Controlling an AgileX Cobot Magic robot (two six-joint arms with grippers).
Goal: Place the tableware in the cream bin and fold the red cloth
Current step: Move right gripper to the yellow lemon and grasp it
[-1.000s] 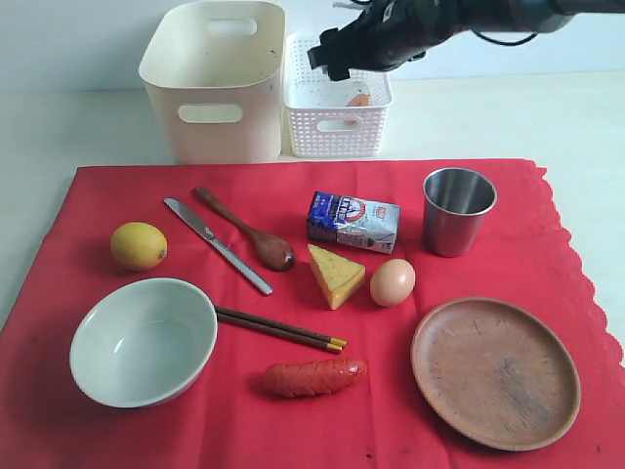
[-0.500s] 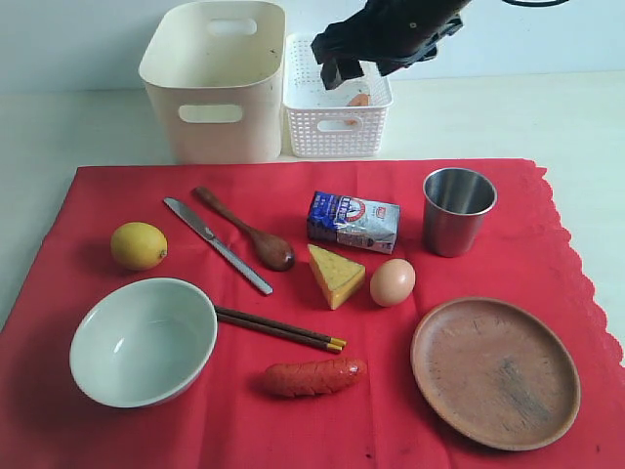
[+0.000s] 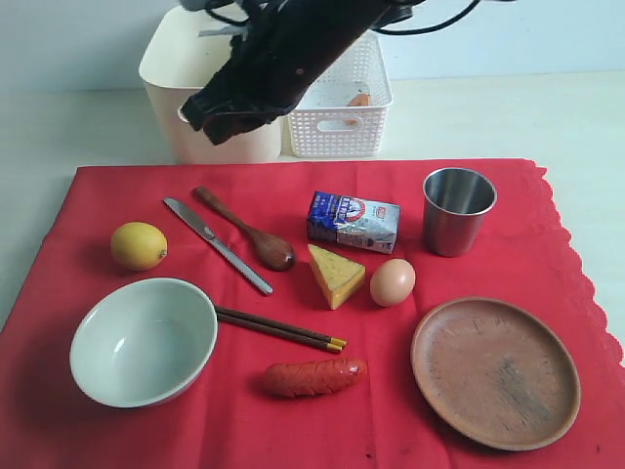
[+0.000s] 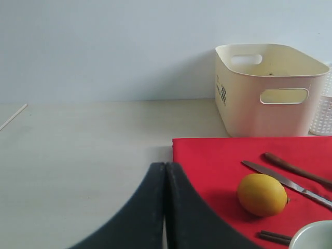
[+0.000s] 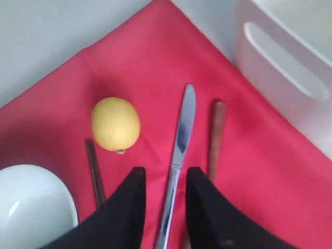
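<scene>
Two grippers show here. The right gripper hangs in the air above the red cloth. Its jaws stand a little way apart, and nothing is held in them. Straight below the gap lies the metal knife, flat on the cloth. The dark wooden spoon lies just beside the knife, under one jaw. The lemon, the chopsticks and the pale bowl sit on the other jaw's side. The cream bin stands close by on the spoon's side, off the cloth. The steel cup and the wooden plate are well apart from these jaws.

The left gripper has its jaws pressed tight together, with nothing between them. It is over the bare table, just beside the cloth's edge.
</scene>
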